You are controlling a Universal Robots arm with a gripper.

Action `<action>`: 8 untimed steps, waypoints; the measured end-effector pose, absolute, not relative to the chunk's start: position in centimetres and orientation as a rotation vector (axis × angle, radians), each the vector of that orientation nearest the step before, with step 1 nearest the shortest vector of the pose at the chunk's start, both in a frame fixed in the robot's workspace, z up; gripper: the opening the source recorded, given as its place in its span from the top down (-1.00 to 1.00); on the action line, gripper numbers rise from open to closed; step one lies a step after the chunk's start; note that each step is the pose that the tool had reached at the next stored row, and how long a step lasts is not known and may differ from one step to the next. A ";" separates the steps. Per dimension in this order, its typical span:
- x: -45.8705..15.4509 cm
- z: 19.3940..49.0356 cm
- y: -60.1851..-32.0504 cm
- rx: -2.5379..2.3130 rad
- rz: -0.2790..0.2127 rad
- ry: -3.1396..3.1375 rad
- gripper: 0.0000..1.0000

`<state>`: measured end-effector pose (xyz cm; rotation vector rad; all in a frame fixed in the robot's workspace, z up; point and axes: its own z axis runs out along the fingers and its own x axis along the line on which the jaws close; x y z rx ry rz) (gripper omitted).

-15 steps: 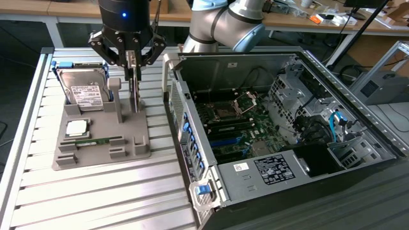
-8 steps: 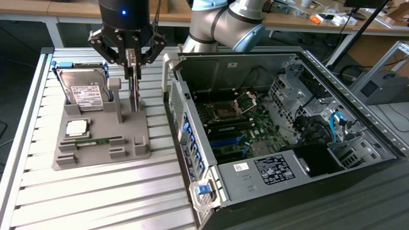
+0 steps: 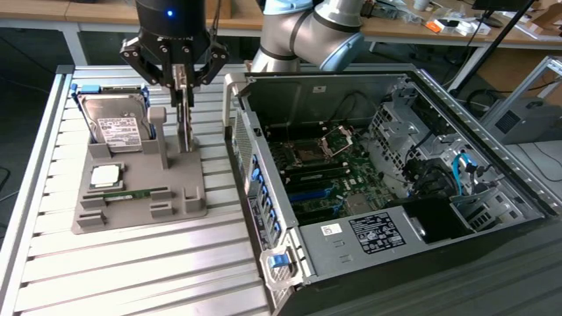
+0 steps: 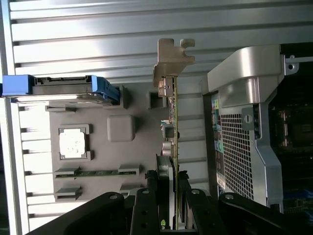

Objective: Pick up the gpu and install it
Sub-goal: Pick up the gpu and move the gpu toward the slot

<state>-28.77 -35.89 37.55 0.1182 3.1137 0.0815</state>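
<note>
The gpu [image 3: 184, 125] is held on edge above the grey holder [image 3: 141, 214], a thin dark card with a silver bracket [image 4: 172, 58] at one end. My gripper [image 3: 180, 84] hangs straight over it, and its black fingers [image 4: 164, 188] press against both faces of the card's upper edge [image 4: 172, 122]. The card's lower edge is clear of the holder. The open computer case [image 3: 369, 164] lies just to the exterior view's right of the holder, with its motherboard [image 3: 325, 171] exposed.
A silver hard drive [image 3: 118, 125] in a blue frame stands in the grey holder, with a processor [image 3: 105, 174] lying flat and a green RAM stick [image 3: 127, 195] standing on edge in front of it. The case's raised side wall [image 3: 250, 151] is close beside the card. All rest on a slatted aluminium table [image 3: 131, 270].
</note>
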 end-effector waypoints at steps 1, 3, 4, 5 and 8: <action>-28.8 37.6 -35.9 0.118 0.082 3.114 0.45; -28.8 37.7 -35.9 0.118 0.082 3.114 0.45; -28.8 37.8 -35.9 0.118 0.082 3.114 0.45; -28.8 37.8 -35.9 0.118 0.082 3.114 0.45; -28.8 38.0 -35.9 0.118 0.082 3.114 0.45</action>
